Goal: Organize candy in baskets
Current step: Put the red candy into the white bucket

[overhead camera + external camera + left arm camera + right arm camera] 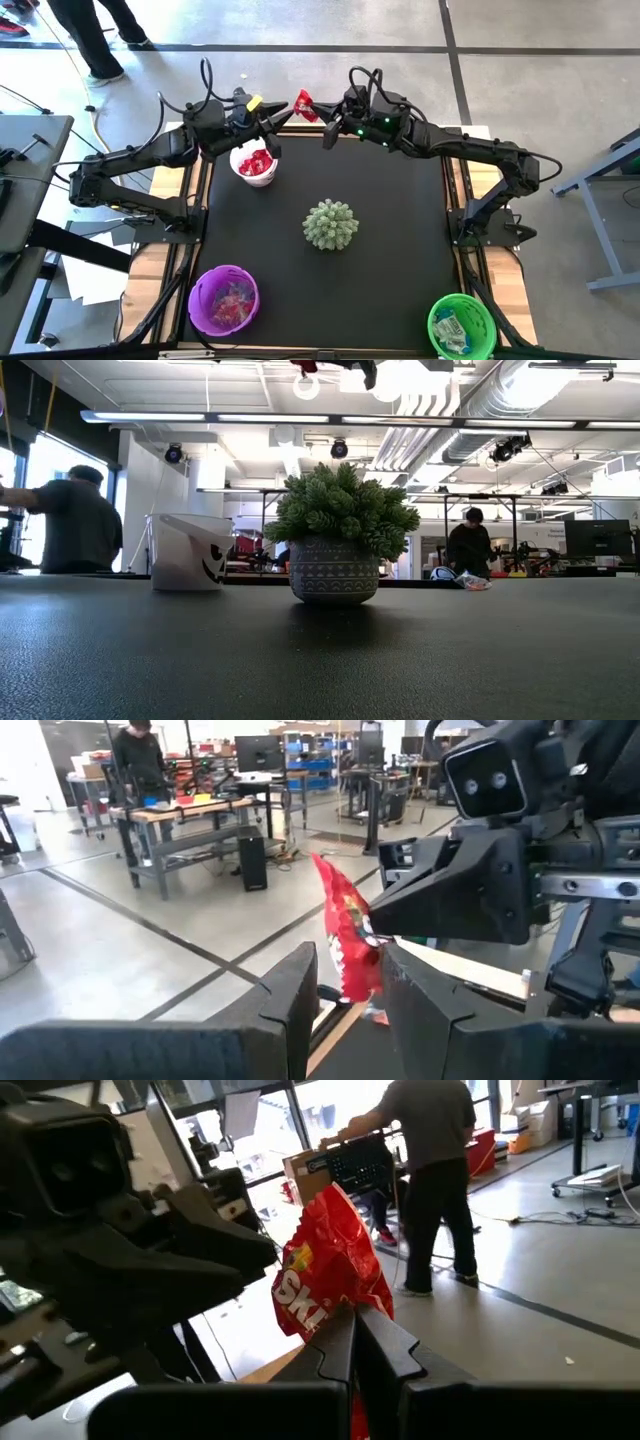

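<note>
A red candy bag (305, 104) hangs in the air over the table's far edge, between my two grippers. My left gripper (285, 113) comes at it from the left and my right gripper (325, 128) from the right, both level, but only the right one shut on it. The white basket (255, 163) stands below my left gripper with red candy in it. The purple basket (223, 298) is at the near left, filled with pinkish sweets. The green basket (461, 325) at the near right holds blue-and-silver ones. My left gripper has its two fingertips open near the bag, not yet holding it. It reaches in level from the table's left. The bag stands upright in front of the fingers, clear of the table. My right gripper pinches the bag's edge (345, 1302) between its two shut fingers, level, from the table's right side. The rest of the crumpled bag (335, 1260) rises above the fingertips. Nothing of the bag rests on the table.
A spiky pale-green plant in a grey pot (330, 225) stands in the middle of the black mat (400, 260). A person (100, 40) stands on the floor beyond the table's far left corner. More people and workbenches show in the room behind.
</note>
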